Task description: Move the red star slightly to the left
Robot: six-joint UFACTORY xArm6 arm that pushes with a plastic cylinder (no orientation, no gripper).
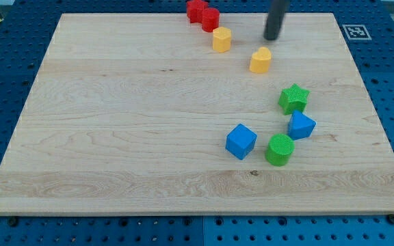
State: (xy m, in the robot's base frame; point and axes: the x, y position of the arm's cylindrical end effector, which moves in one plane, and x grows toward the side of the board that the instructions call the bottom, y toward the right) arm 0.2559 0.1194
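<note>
Camera view shows my tip [272, 37] near the view's top edge of the wooden board [115, 137]. I carry no gripper, only a rod, so there is nothing to open or close. The red star [195, 9] lies well to the view's left of my tip and a little higher, at the very top edge of the board. Its shape is hard to read there, so I judge it as the star only because the other red block [211, 19], which touches it on the lower right, looks rounder. The yellow block [221, 39] is between my tip and the red pair, and the yellow heart [260, 60] is just below my tip.

To do this step well, I think my tip must reach the star's right side without pushing the red block first. This seems difficult, because the two are touching. A short, slow push to the left is enough, since only a slight move is asked.
</note>
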